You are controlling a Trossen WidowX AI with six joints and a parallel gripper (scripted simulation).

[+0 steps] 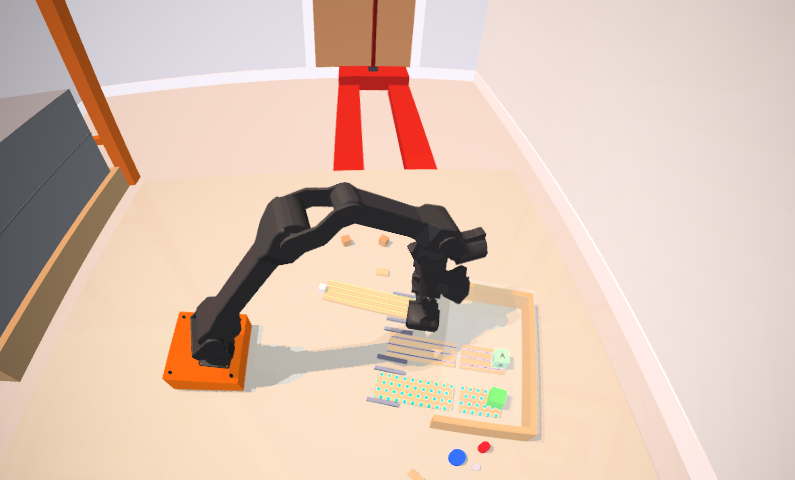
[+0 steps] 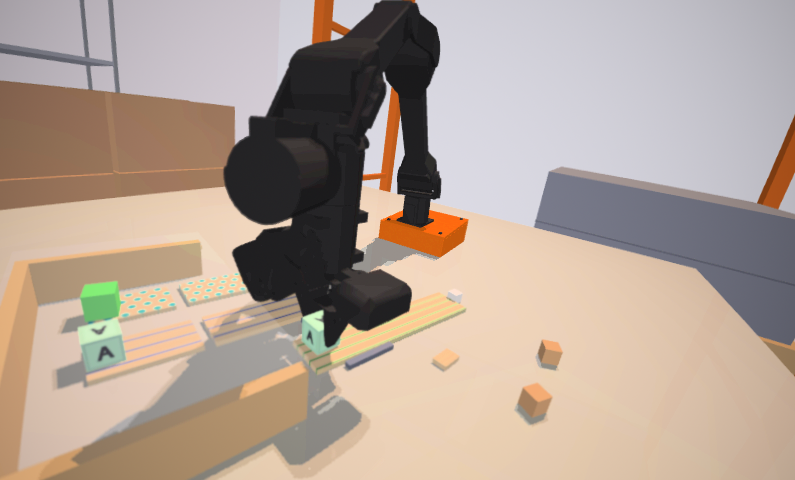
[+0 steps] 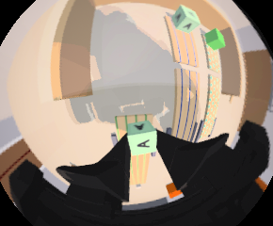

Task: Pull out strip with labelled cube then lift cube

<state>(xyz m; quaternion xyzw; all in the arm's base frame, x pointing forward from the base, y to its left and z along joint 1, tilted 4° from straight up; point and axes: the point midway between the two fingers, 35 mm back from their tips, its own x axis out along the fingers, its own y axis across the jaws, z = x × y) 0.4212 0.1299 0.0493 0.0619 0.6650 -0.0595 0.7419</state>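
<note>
My gripper (image 2: 324, 333) (image 3: 139, 134) is shut on a pale green cube (image 2: 311, 337) (image 3: 145, 146) marked A. The cube is at the far end of a one-piece strip (image 1: 359, 296) (image 2: 413, 319) with yellow-green lines and a small white block at its near end. Whether the cube touches the strip I cannot tell. In the top view the gripper hides it. A purple-lined strip (image 1: 419, 348) is in two pieces, with another A cube (image 1: 500, 358) (image 2: 102, 350) (image 3: 185, 19) on the far piece. A dotted strip (image 1: 413, 390) is also split and bears a plain green cube (image 1: 496, 397) (image 2: 99, 301) (image 3: 215, 39).
A wooden wall (image 1: 527, 362) (image 2: 264, 401) runs around the strips' far ends. Short grey rails (image 2: 369, 355) flank the strips. Orange blocks (image 2: 535, 399) (image 1: 346, 240) and a flat tan block (image 2: 446, 359) lie beside the one-piece strip. A blue disc (image 1: 456, 457) lies outside the wall.
</note>
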